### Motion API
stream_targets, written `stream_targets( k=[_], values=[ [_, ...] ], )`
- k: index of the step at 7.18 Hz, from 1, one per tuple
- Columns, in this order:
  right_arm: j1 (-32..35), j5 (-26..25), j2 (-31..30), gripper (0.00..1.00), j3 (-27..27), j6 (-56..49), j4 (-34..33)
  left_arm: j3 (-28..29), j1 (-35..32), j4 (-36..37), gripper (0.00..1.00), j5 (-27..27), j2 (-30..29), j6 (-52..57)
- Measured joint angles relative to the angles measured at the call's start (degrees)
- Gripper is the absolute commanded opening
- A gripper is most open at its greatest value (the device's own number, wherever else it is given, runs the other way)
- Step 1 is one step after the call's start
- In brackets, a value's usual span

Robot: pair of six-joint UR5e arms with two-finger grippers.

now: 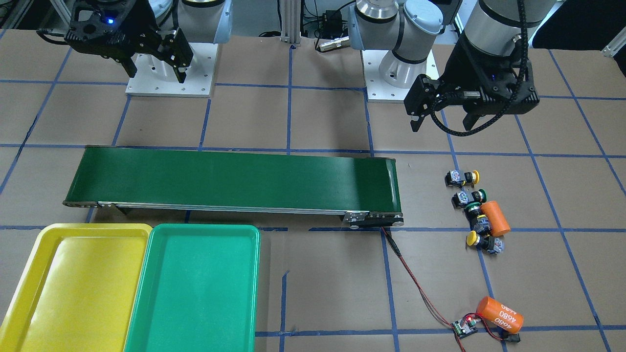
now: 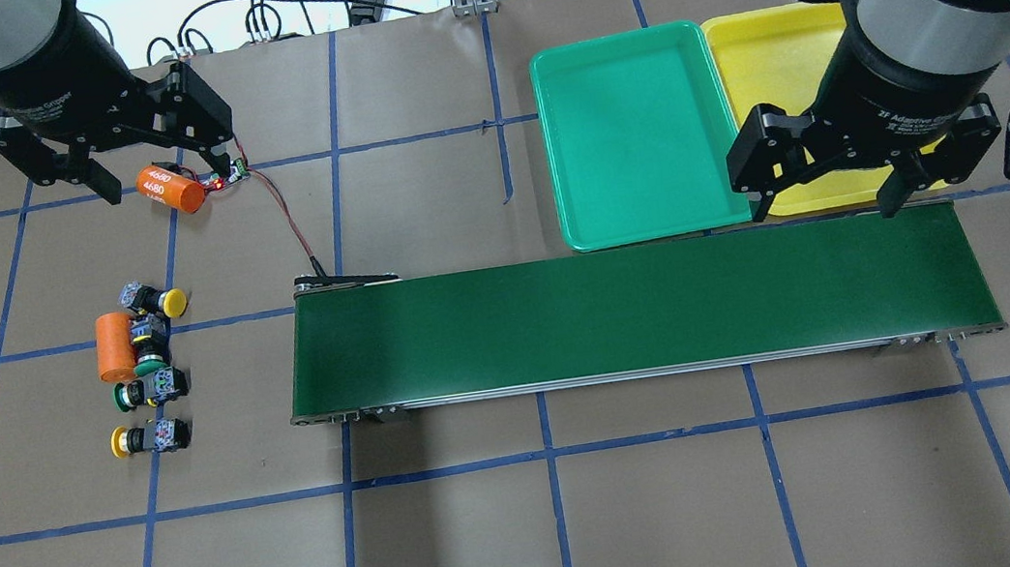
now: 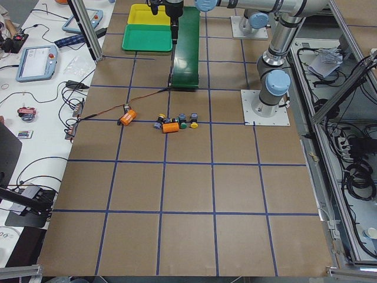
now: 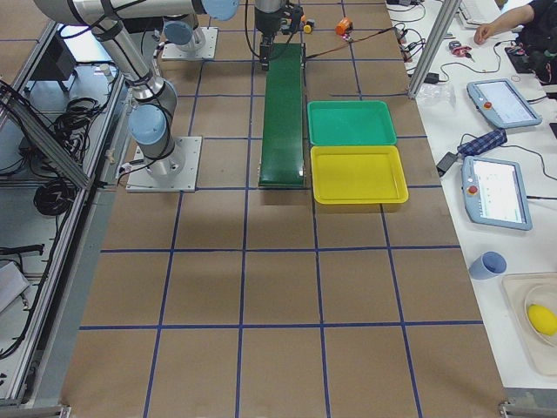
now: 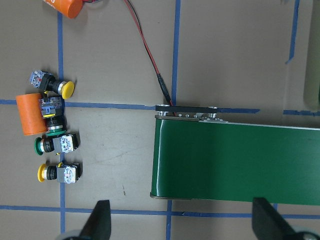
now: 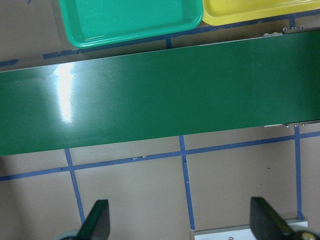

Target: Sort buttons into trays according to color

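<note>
Four buttons lie in a row on the table's left side: a yellow one (image 2: 154, 301), two green ones (image 2: 149, 358) (image 2: 146, 389) and a second yellow one (image 2: 150, 437). They also show in the left wrist view (image 5: 56, 144). The green tray (image 2: 638, 144) and the yellow tray (image 2: 776, 43) sit side by side beyond the belt, both holding nothing. My left gripper (image 2: 164, 179) hangs open and empty, high above the table beyond the buttons. My right gripper (image 2: 824, 210) is open and empty above the belt's right end, near the yellow tray.
A long dark-green conveyor belt (image 2: 635, 310) spans the middle of the table. An orange cylinder (image 2: 115, 346) lies against the buttons. Another orange cylinder marked "4680" (image 2: 171, 189) lies by a small circuit board (image 2: 235, 171), whose red wire runs to the belt's left end.
</note>
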Motion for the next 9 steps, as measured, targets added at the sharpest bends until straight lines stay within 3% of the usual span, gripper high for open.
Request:
stream_targets(
  k=[3, 9],
  values=[
    [0.0, 0.2, 0.1, 1.00, 0.1, -0.2, 0.4, 0.2, 3.3, 2.3, 1.00, -0.1, -2.9, 2.6],
    [0.0, -0.2, 0.1, 1.00, 0.7, 0.1, 0.4, 1.2, 11.8, 20.1, 1.00, 0.3, -20.2, 10.5]
  ],
)
